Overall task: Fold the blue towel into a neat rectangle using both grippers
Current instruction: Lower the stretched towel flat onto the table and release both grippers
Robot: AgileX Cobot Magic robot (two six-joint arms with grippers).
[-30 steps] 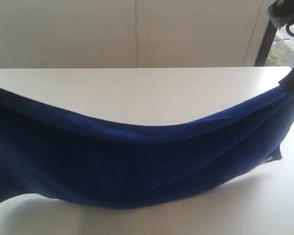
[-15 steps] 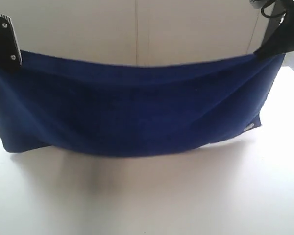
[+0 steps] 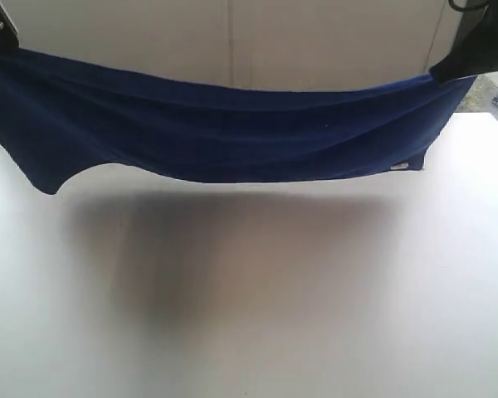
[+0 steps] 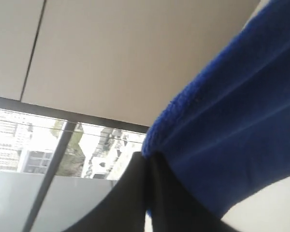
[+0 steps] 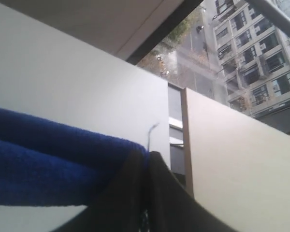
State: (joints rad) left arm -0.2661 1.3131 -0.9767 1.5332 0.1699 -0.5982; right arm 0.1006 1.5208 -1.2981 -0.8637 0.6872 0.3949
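Smooth white tabletop (image 3: pixel 315 315) beneath sagging plush blue towel (image 3: pixel 232 137)

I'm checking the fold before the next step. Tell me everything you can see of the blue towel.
The blue towel is plain royal-blue terry cloth, fuzzy. It hangs as a long band clear of the white table, sagging in the middle. The left gripper and right gripper are each shut on an upper corner. A small pale tag shows at the lower corner below the right gripper.
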